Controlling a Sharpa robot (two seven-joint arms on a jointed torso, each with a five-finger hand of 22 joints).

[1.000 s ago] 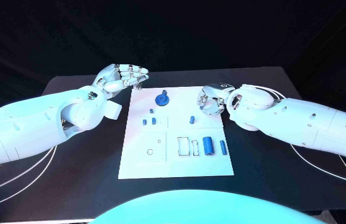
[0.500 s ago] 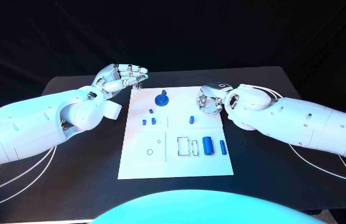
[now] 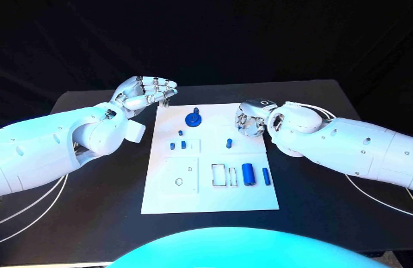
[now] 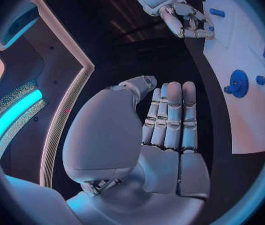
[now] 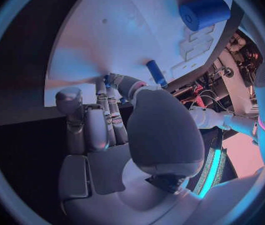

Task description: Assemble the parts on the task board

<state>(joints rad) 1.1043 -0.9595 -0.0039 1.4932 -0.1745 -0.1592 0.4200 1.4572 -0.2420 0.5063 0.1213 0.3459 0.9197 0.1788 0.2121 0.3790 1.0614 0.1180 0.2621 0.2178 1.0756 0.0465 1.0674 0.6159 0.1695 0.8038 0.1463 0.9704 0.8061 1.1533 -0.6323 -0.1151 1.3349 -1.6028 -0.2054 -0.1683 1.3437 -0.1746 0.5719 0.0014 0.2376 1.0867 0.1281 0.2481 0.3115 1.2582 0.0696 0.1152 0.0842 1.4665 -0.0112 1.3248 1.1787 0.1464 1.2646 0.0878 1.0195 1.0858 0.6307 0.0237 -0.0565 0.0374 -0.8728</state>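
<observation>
— Both hands idle? Left hand (image 3: 144,92) hovers over the tabletop (image 3: 86,220) beside the task board (image 3: 210,199), fingers (image 4: 172,116) together, holding nothing.

— Right hand (image 3: 251,118) sits at the board's far corner, fingers curled; parts (image 3: 249,173) lie on the board.

Right robot hand (image 3: 251,119) hides the task board (image 3: 212,184) corner.
</observation>
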